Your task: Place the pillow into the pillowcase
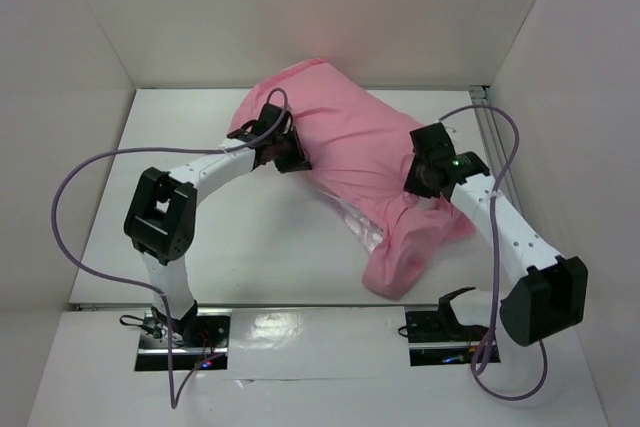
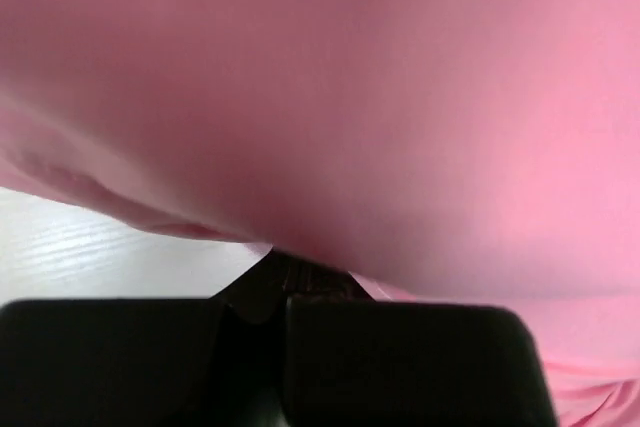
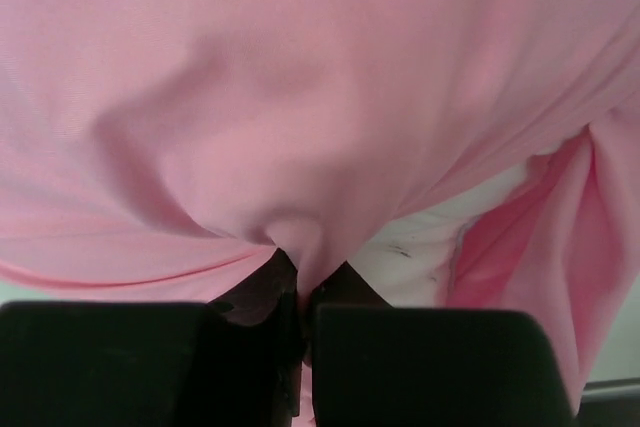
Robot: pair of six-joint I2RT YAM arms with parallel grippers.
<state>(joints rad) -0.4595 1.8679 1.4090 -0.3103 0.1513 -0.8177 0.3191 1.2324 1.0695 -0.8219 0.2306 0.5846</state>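
The pink pillowcase [image 1: 360, 162] lies bulging across the middle and back of the table, with its loose end drooping toward the front right. The white pillow [image 1: 362, 232] is mostly inside it; only a white strip shows at the case's near edge, also in the right wrist view [image 3: 440, 242]. My left gripper [image 1: 290, 157] is pressed against the case's left side, jaws shut on the cloth [image 2: 330, 127]. My right gripper [image 1: 425, 179] is shut on a pinched fold of pink cloth [image 3: 300, 237] at the case's right side.
White walls enclose the table on the left, back and right. A metal rail [image 1: 495, 147] runs along the right edge. The arm bases [image 1: 185, 332] sit at the near edge.
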